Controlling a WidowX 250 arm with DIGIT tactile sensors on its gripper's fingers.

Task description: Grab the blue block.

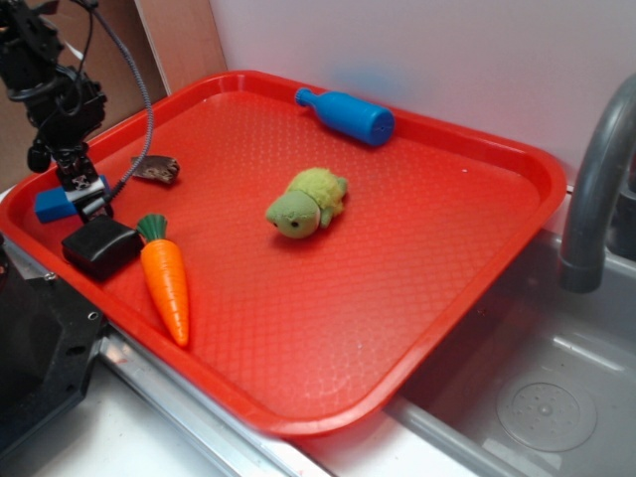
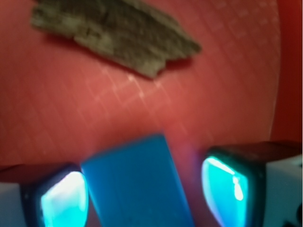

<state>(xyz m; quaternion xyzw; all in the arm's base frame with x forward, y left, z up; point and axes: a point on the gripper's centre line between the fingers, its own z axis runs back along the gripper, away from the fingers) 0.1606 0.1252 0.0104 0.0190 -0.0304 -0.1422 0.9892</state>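
Tight corner at nine o'clock on the red tray (image 1: 477, 258): black square block (image 1: 100, 246) and carrot (image 1: 166, 288) crowding just beside the claw (image 1: 81, 191), tray rim close behind, brown scrap (image 1: 156, 169) near at one o'clock. Open tray floor toward three o'clock, past the plush turtle (image 1: 306, 203).

White wall (image 1: 427, 50) behind, brown panel (image 1: 184, 40) at upper left, grey sink (image 1: 537, 397) at right, grey faucet (image 1: 596, 189), pale counter (image 1: 119, 437) in front
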